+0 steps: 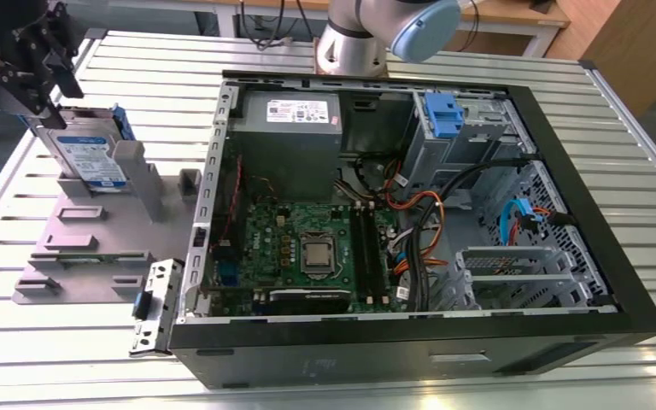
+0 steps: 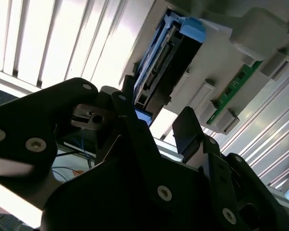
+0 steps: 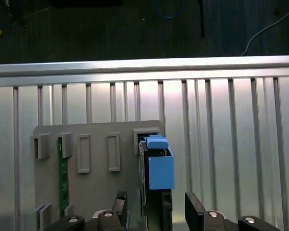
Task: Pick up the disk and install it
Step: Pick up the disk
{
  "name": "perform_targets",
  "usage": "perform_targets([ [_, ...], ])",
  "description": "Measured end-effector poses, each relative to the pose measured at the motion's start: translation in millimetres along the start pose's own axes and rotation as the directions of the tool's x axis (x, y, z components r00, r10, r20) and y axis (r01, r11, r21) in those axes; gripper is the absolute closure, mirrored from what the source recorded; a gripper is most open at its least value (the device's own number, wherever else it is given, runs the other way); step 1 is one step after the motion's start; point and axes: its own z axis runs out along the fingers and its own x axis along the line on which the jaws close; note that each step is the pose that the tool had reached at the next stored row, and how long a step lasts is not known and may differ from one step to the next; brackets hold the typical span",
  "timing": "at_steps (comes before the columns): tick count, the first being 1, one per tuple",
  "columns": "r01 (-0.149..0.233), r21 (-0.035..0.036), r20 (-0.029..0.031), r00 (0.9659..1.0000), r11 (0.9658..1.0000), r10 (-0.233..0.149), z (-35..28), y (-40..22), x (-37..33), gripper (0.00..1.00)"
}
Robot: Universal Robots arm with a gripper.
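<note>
First wrist view says pick-up step: gripper (image 3: pixel 155 198) sits spread either side of the disk (image 3: pixel 160 168), upright in the grey holder (image 3: pixel 97 132) on the table (image 3: pixel 231 144), so I'd guess it wants an even squeeze.

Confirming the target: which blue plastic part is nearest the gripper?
The silver hard drive in a blue carrier, in the grey fixture under the gripper; the bare blue clip is inside the black case.

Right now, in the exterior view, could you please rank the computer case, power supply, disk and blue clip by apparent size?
Largest to smallest:
computer case
power supply
disk
blue clip
The power supply and disk look fairly close, so that pair is less sure.
</note>
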Motion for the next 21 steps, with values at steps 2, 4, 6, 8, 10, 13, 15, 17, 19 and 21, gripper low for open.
perform_targets([
  [2,0.006,-0.0002,-0.0002,1.0,1.0,-0.006,3.6,-0.1,0.1,0.41],
  [4,0.01,-0.0004,-0.0003,0.9999,0.9999,-0.01,7.2,-0.3,0.2,0.41],
  [6,0.014,-0.0006,-0.0005,0.9999,0.9999,-0.014,10.9,-0.3,0.4,0.41],
  [8,0.019,-0.0007,-0.0006,0.9998,0.9998,-0.019,14.5,-0.5,0.5,0.41],
  [10,0.025,-0.001,-0.0008,0.9997,0.9997,-0.025,16.1,-0.6,0.5,0.41],
  [13,0.03,-0.0013,-0.001,0.9995,0.9995,-0.03,16.5,-1.3,-0.1,0.41],
  [15,0.032,-0.0012,-0.001,0.9995,0.9995,-0.032,16.8,-3.2,-0.6,0.41],
  [17,0.035,-0.0013,-0.0011,0.9994,0.9994,-0.035,17.4,-4.2,-1.1,0.41],
  [19,0.04,-0.0014,-0.0012,0.9992,0.9992,-0.04,18.6,-5.3,-1.4,0.41],
  [21,0.043,-0.0015,-0.0013,0.9991,0.9991,-0.043,20.6,-6.4,-1.7,0.41],
])
